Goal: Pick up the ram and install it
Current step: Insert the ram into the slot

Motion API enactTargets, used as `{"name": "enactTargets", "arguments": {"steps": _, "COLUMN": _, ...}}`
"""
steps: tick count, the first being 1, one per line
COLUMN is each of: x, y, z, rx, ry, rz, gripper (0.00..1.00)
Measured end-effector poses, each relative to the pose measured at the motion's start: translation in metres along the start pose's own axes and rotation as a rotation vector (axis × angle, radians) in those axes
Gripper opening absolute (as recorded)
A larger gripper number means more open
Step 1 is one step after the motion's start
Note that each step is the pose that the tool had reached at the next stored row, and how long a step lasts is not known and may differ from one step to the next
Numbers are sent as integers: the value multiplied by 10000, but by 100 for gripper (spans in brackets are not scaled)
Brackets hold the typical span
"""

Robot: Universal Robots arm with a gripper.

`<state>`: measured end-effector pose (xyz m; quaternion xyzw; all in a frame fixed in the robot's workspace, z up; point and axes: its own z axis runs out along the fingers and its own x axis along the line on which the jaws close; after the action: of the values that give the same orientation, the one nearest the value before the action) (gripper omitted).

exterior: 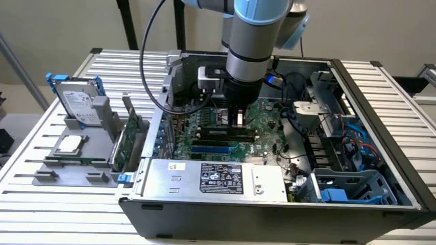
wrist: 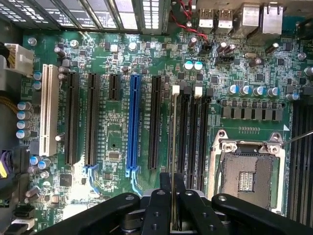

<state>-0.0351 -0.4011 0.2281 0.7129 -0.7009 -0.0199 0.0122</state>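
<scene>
We see the tool (exterior: 238, 120) lowered into the open case (exterior: 368, 92), just above the motherboard (exterior: 262, 120). In the wrist view its fingers (wrist: 157, 205) are clenched on the ram (wrist: 173, 147), held edge-on over the memory slots (wrist: 188, 132), beside the blue slot (wrist: 133, 122) and the CPU socket (wrist: 247, 174). On the counter (exterior: 41, 127), at the exterior view's left, a hard drive (exterior: 76, 99) and a card (exterior: 126, 138) stand in a holder (exterior: 68, 171).
</scene>
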Motion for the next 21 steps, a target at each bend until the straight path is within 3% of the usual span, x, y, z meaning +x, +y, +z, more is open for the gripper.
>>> {"name": "enactTargets", "arguments": {"steps": 21, "x": -25, "y": -11, "z": 47, "rx": 4, "ry": 2, "rz": 3, "gripper": 0}}
